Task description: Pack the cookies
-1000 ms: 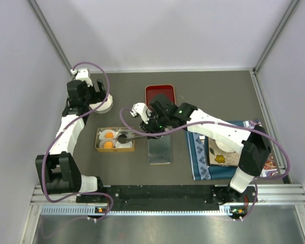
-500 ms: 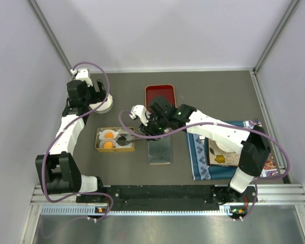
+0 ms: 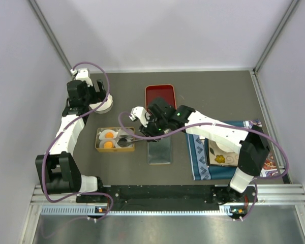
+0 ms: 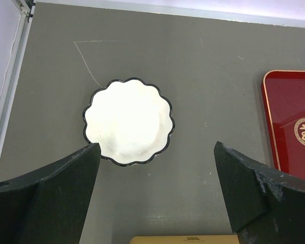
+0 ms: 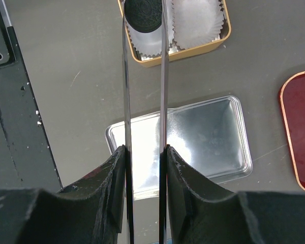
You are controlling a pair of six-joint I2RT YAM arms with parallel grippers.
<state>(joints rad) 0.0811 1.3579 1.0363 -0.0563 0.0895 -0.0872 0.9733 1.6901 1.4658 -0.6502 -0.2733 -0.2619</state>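
Observation:
My right gripper (image 3: 153, 127) (image 5: 144, 150) is shut on a pair of metal tongs (image 5: 126, 91). The tong tips hold a black cookie (image 5: 143, 14) (image 3: 123, 138) between them, over a white paper cup in the right half of the gold tin (image 3: 115, 148) (image 5: 193, 51). I cannot tell whether the cookie rests in the cup. Two orange cookies (image 3: 108, 134) (image 3: 108, 144) sit in cups in the tin's left half. A third orange cookie does not show. My left gripper (image 3: 94, 96) (image 4: 157, 173) is open and empty above a white scalloped dish (image 4: 128, 121).
A silver tin lid (image 3: 159, 151) (image 5: 193, 140) lies right of the tin, under my right wrist. A red tray (image 3: 160, 93) (image 4: 292, 127) sits behind it. A blue patterned cloth (image 3: 199, 150) with a plate (image 3: 222, 152) lies at the right. One paper cup (image 5: 198, 20) stands empty.
My right gripper has shifted slightly left and nearer with the tongs, keeping the black cookie over the tin. The left arm has not moved.

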